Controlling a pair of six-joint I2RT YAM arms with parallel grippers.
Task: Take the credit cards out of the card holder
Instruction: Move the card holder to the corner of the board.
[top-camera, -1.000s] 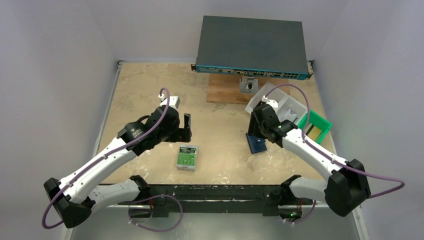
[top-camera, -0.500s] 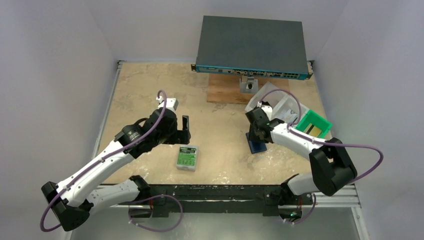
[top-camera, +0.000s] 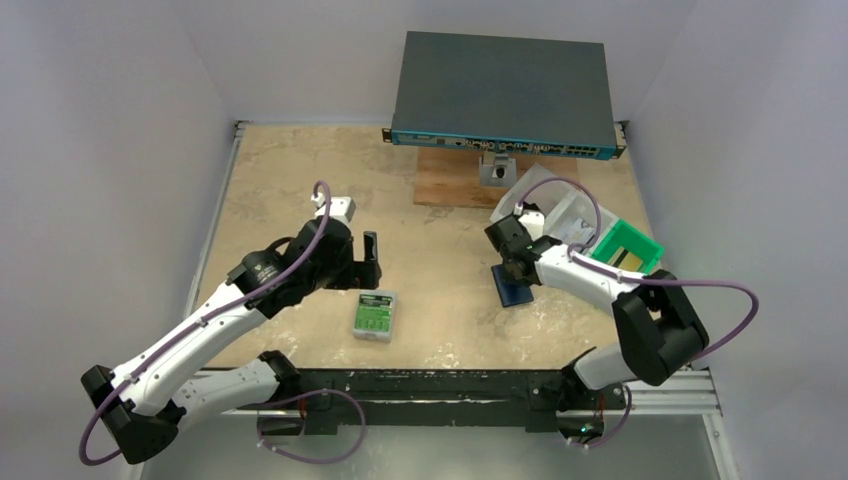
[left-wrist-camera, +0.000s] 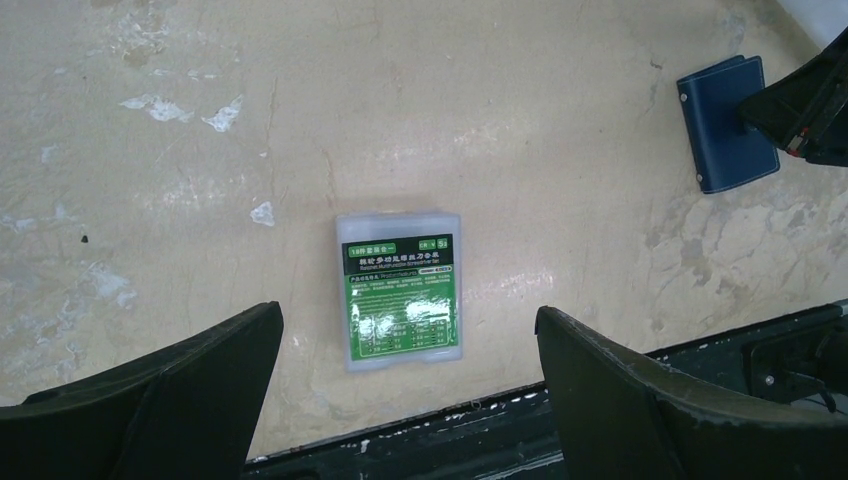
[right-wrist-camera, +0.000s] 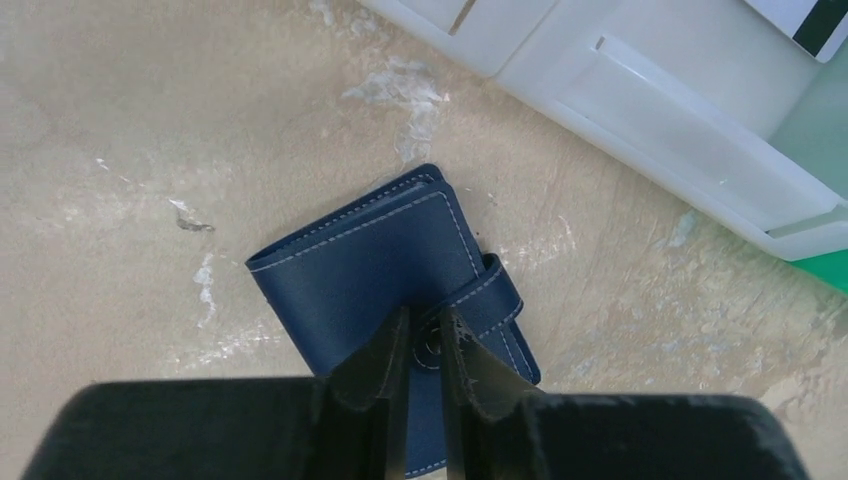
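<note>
The card holder (top-camera: 518, 291) is a dark navy wallet lying shut on the table right of centre, its snap tab (right-wrist-camera: 492, 290) folded over the cover. My right gripper (top-camera: 511, 268) stands over its far end. In the right wrist view the card holder (right-wrist-camera: 360, 260) fills the middle, and the right gripper (right-wrist-camera: 427, 338) is shut on the end of the tab at the snap button. No credit cards show; the holder is closed. My left gripper (top-camera: 372, 257) hangs open above the table to the left, and from there the card holder (left-wrist-camera: 722, 125) shows far to the right.
A grey case with a green label (top-camera: 375, 315) lies near the front edge, under the left gripper (left-wrist-camera: 408, 312). Behind the wallet are a white plastic tray (top-camera: 560, 205) and a green bin (top-camera: 640, 245) holding something flat and tan. A network switch (top-camera: 503, 95) spans the back.
The right gripper has come down onto the wallet's far end and its jaws have closed on the snap tab. The right elbow swung forward. The left arm barely shifted.
</note>
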